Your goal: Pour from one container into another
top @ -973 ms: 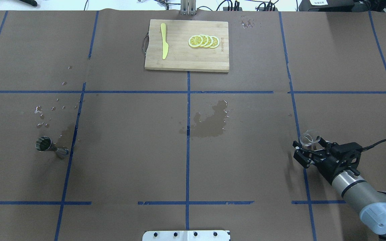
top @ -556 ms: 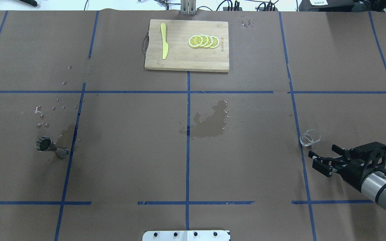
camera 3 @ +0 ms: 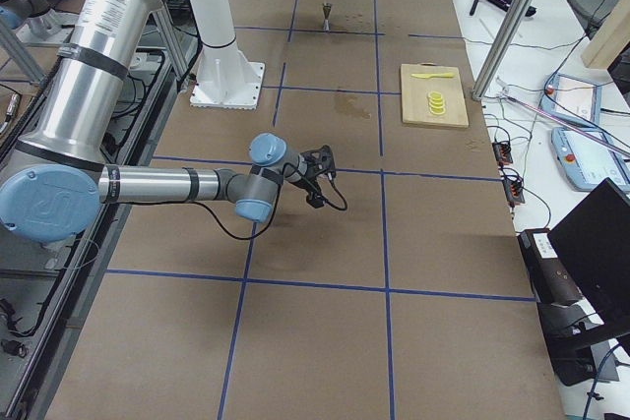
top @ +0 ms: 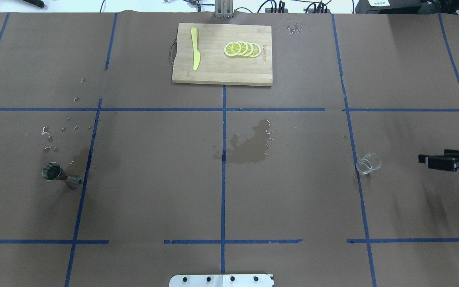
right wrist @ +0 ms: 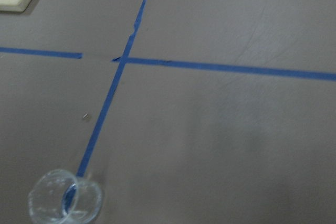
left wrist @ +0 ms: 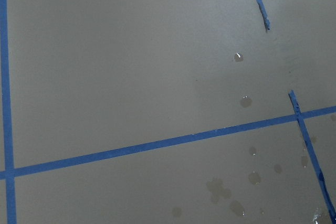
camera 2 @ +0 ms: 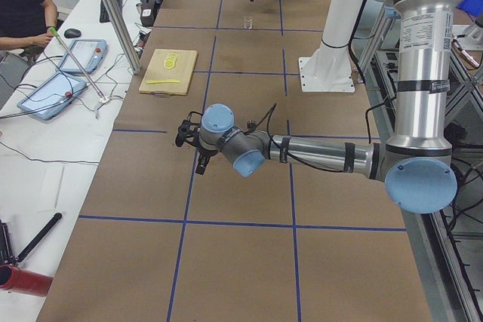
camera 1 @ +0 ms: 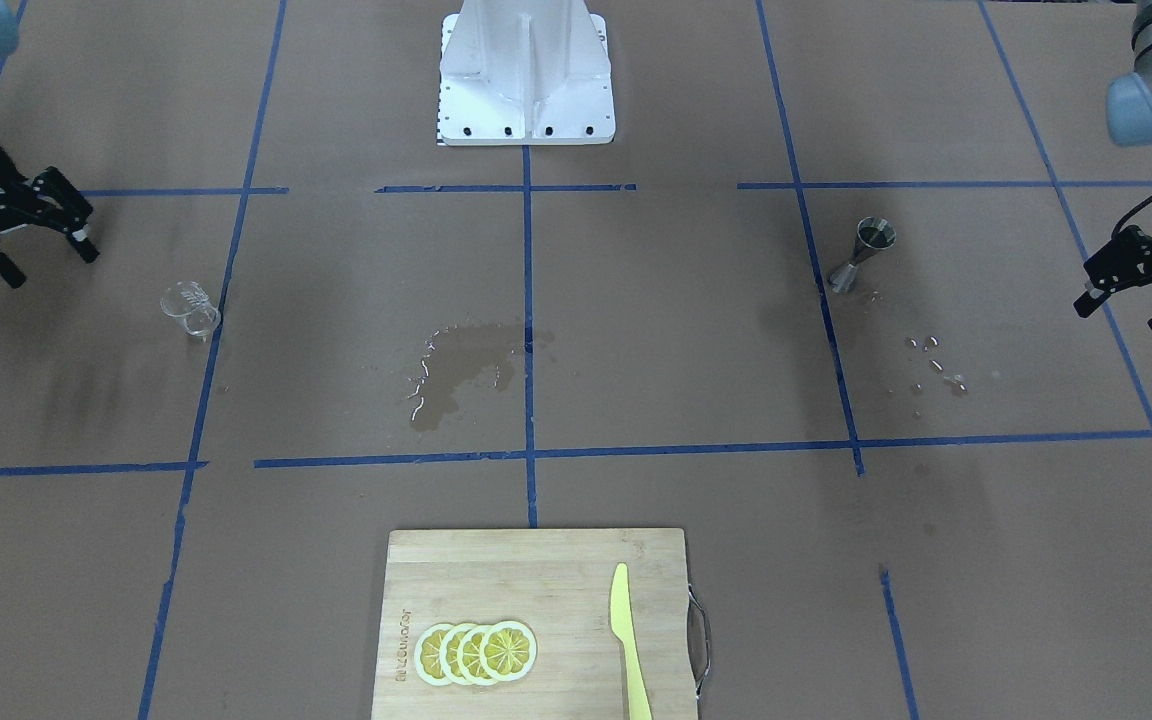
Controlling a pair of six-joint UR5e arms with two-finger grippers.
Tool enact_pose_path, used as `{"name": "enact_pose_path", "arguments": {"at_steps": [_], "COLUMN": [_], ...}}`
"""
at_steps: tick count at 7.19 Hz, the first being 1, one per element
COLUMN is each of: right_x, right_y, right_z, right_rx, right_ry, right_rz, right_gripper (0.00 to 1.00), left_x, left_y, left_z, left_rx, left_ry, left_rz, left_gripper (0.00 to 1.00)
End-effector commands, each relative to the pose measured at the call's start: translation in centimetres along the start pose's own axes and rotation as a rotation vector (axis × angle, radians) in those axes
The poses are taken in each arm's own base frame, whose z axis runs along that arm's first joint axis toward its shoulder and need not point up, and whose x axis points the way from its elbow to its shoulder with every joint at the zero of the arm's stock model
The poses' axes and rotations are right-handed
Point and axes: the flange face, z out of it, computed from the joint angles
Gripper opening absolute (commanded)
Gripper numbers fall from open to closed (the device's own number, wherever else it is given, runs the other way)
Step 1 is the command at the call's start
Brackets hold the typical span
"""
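Clear glass cup (top: 368,164), outline faint

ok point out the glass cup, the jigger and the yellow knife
glass cup (top: 368,164): overhead view, its clear side wall
jigger (top: 63,176): overhead view, its narrow waist
yellow knife (top: 195,50): overhead view, middle of its length

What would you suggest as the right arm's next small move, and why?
Probably retract the right gripper to a rest pose: it is open, empty and well clear of the glass cup, which stands free on the table, and wet spots beside the jigger suggest the pour is done.
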Motion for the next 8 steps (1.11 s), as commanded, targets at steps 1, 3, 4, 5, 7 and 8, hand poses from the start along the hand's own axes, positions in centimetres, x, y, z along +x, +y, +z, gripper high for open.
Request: {"name": "enact_pose_path", "arguments": {"at_steps": [1, 3, 4, 5, 7, 8], "right_x": [5.3, 9.2, 10.8, 12.8, 14.3, 14.8], "right_y": [-7.9, -13.6, -17.0, -19.1, -20.3, -20.8], "right_z": [-3.0, -4.8, -6.8, -8.7, -10.2, -10.6], "right_rx": [-0.033, -0.111, -0.173, -0.225, -0.285, -0.312], "right_ry": [0.100, 0.187, 0.135, 0.079, 0.090, 0.096], "right_rz": [-0.106, -0.178, -0.093, 0.001, 0.005, 0.024], "right_gripper": [1.00, 1.00, 1.00, 1.00, 1.00, 1.00], "left_x": [-0.5, -0.9, -0.9, -2.1, -7.9, -8.3], "left_y": [0.2, 0.1, 0.2, 0.3, -1.1, -3.4], "left_z": [0.3, 0.7, 0.9, 0.9, -3.0, -6.3], "left_rx": [-0.007, -0.014, -0.025, -0.038, -0.064, -0.060], "left_ry": [-0.005, -0.008, -0.006, -0.018, -0.114, -0.140], "left_rz": [-0.005, 0.053, 0.097, 0.152, 0.175, 0.119], "left_gripper": [1.00, 1.00, 1.00, 1.00, 1.00, 1.00]}}
